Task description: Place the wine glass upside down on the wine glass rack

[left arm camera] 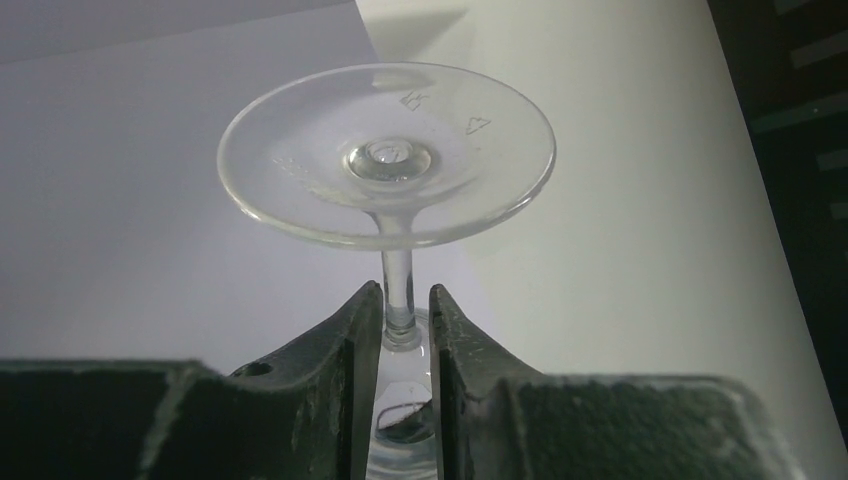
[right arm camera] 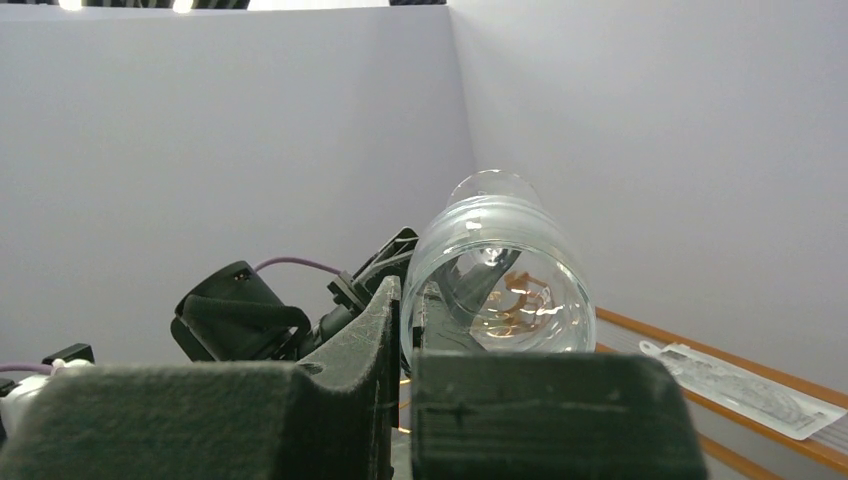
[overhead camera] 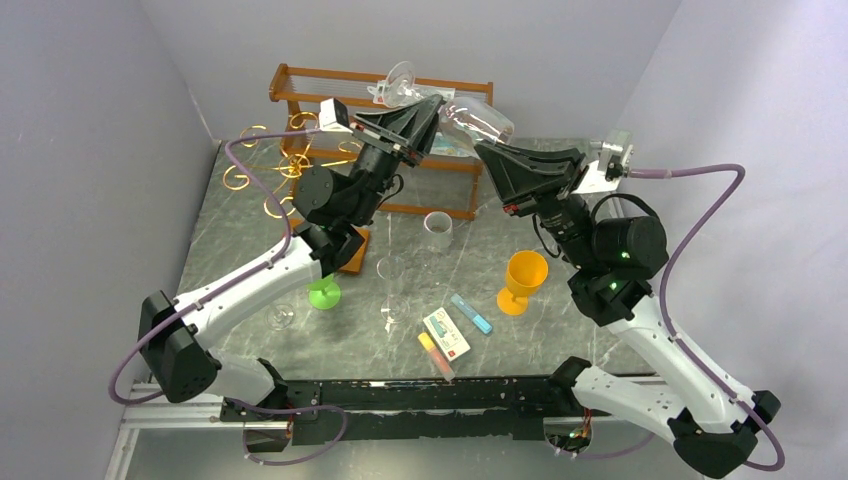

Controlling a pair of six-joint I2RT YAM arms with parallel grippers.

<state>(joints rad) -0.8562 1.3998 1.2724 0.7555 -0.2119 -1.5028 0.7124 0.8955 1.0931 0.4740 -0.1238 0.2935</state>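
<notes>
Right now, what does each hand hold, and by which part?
The right hand pinches the glass by the bowl's rim. The left hand flanks the stem; whether it grips cannot be told.

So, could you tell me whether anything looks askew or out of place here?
Only the wine glass: it lies sideways in mid-air near the wooden shelf, the right gripper pinching its rim and the left gripper straddling its stem. Nothing looks spilled or broken.
</notes>
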